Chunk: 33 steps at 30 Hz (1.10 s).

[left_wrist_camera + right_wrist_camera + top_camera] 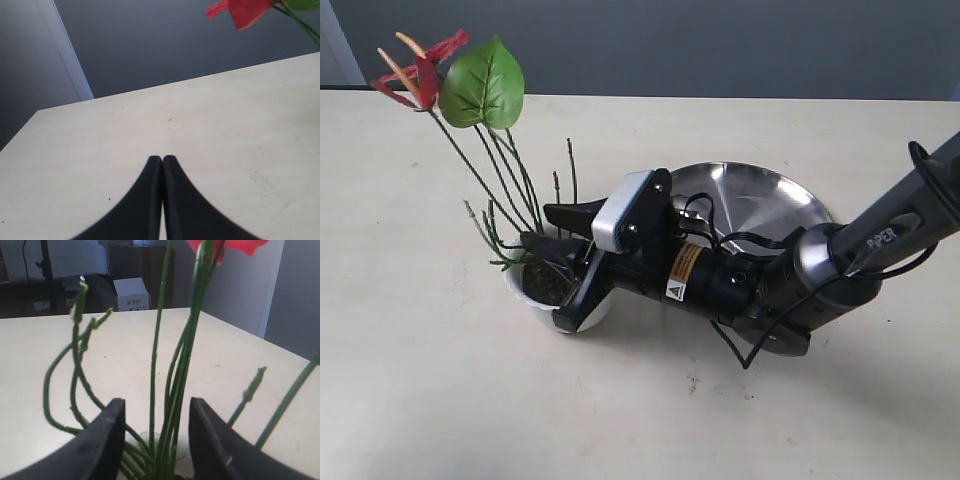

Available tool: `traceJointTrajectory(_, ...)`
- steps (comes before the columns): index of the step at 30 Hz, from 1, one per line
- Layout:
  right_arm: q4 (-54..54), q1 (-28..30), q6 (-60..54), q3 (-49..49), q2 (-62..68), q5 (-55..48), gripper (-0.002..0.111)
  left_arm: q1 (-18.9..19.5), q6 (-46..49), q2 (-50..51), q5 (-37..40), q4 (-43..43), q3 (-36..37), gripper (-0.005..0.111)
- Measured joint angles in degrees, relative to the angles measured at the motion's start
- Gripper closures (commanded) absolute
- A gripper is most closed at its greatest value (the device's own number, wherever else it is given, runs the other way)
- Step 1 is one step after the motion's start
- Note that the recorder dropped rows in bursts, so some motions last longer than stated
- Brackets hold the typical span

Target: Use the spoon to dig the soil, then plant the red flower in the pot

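The flower (482, 85) looks light, its thin stems (182, 375) bendy; grip them low. The right pincer (156, 405) stands apart around them.

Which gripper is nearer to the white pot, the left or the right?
Right. The right gripper is at the pot, its jaws open around the red flower's stems. The left gripper, shut, is outside the exterior view, and its wrist view shows no pot.

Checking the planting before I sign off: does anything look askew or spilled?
The red flower in the pot leans steeply leftward in the exterior view instead of standing upright; its stems pass through the open right gripper.
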<state>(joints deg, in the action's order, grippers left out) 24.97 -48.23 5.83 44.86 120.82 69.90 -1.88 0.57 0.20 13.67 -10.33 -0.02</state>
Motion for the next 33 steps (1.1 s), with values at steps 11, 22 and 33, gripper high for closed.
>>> traceJointTrajectory(11,-0.03,0.0,-4.55,-1.24,-2.44,-0.23,0.067,0.0,0.0,0.0,0.0,0.0,0.0,0.106)
traceJointTrajectory(22,-2.2,0.0,-8.26,-7.64,-5.15,-0.32,0.067,0.0,0.0,0.0,0.0,0.0,0.0,0.106)
traceJointTrajectory(33,-5.39,0.0,-8.59,-16.73,-15.62,-0.32,0.067,0.0,0.0,0.0,0.0,0.0,0.0,0.106)
